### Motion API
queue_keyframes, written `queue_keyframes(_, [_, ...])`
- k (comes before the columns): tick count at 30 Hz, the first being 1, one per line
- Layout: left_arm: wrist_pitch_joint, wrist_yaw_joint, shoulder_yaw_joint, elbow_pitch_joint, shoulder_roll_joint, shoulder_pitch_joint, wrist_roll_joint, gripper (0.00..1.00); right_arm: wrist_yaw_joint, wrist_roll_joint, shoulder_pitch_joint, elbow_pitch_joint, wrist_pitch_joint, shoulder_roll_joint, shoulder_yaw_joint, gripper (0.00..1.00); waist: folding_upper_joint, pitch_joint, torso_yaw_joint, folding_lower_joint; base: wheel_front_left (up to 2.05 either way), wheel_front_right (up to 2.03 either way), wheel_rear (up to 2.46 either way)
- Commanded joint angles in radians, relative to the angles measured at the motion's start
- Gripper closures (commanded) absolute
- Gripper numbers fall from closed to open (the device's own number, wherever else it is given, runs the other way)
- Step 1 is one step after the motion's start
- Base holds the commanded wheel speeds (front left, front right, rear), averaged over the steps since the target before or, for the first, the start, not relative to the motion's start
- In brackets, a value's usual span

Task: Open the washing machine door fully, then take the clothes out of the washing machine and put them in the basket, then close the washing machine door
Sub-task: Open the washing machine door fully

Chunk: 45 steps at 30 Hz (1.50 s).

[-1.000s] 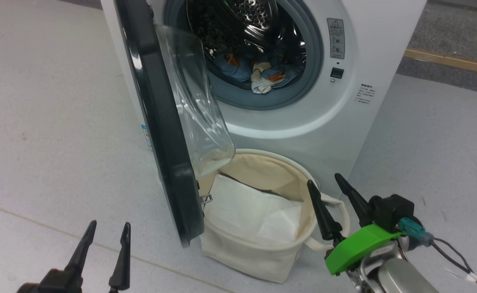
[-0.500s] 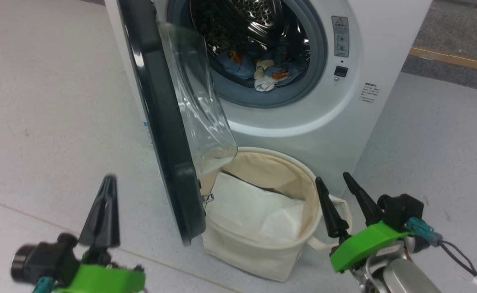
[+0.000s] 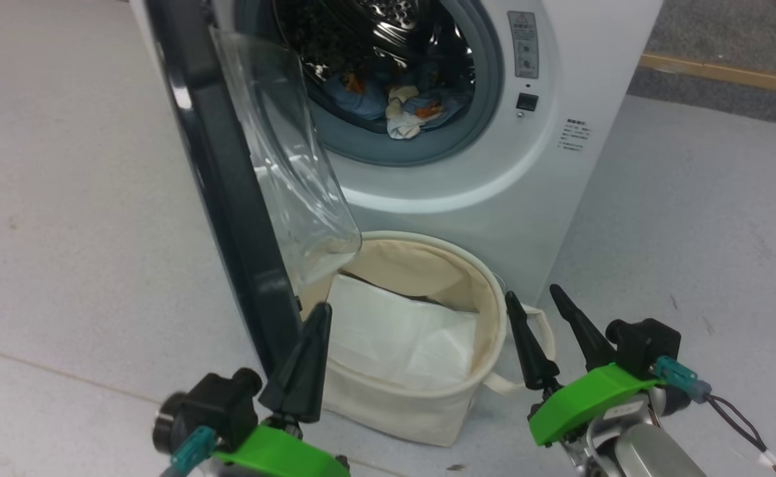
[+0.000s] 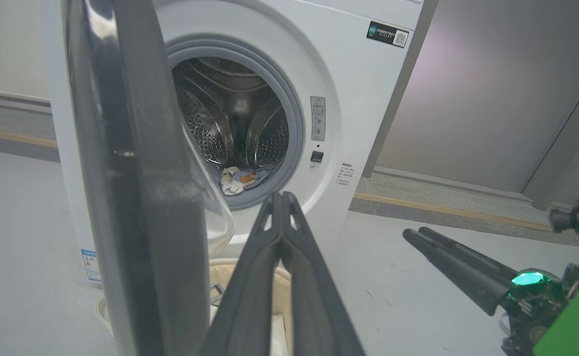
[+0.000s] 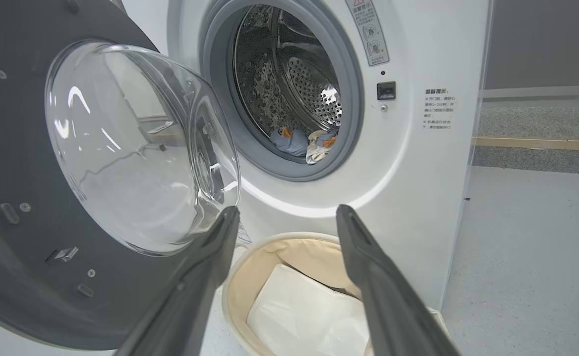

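Observation:
The white washing machine (image 3: 547, 165) has its door (image 3: 222, 185) swung out, black rim edge-on to the head view, glass bowl (image 3: 281, 152) facing right. Light blue, orange and cream clothes (image 3: 394, 109) lie low in the steel drum. The cream basket (image 3: 427, 411) stands on the floor under the opening. My left gripper (image 3: 321, 311) is shut on nothing, tips beside the door's lower rim, right of it, over the basket's near left edge. In the left wrist view the door (image 4: 136, 173) rises just left of the shut left gripper (image 4: 280, 195). My right gripper (image 3: 532, 293) is open by the basket's right handle.
A plain white folded sheet (image 3: 394, 338) lies inside the basket. Grey floor spreads left and right of the washer. A wooden strip (image 3: 725, 73) runs along the floor at the back right. In the right wrist view the open right gripper (image 5: 288, 210) points over the basket (image 5: 249, 262) at the drum.
My left gripper has shut and moved up and right, from the lower left to the door's bottom rim. The head camera has shifted a little. The right gripper has hardly moved.

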<state>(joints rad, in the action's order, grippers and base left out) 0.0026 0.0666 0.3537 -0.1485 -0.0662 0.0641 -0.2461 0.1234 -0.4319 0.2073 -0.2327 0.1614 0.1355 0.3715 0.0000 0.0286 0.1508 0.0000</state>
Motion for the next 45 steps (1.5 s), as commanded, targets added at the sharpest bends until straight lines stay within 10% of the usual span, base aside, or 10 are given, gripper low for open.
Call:
queue_keyframes(1, [-0.004, 0.009, -0.029, -0.018, 0.006, 0.051, -0.008, 1.0, 0.007, -0.001, 0.03, 0.029, 0.014, -0.01, 0.013, 0.0, 0.0, 0.007, -0.007, 0.0, 0.0, 0.0, 0.0])
queue_keyframes(11, [-0.095, 0.087, -0.04, 0.225, 0.014, 0.137, -0.08, 1.0, 0.007, 0.001, 0.046, 0.007, 0.021, -0.009, 0.008, 0.0, 0.0, 0.025, -0.015, 0.0, 0.0, 0.0, 0.0])
queue_keyframes(22, [-0.115, 0.155, -0.103, 0.192, -0.015, 0.062, -0.103, 1.0, 0.007, 0.0, 0.035, 0.007, 0.027, -0.009, 0.002, 0.0, 0.0, 0.019, 0.057, 0.0, 0.0, 0.0, 0.0])
queue_keyframes(45, [-0.161, 0.144, -0.452, 0.5, -0.299, 0.184, -0.235, 1.0, 0.007, -0.014, 0.028, -0.001, 0.023, -0.021, 0.004, 0.0, 0.0, -0.005, 0.029, 0.0, 0.0, 0.0, 0.0])
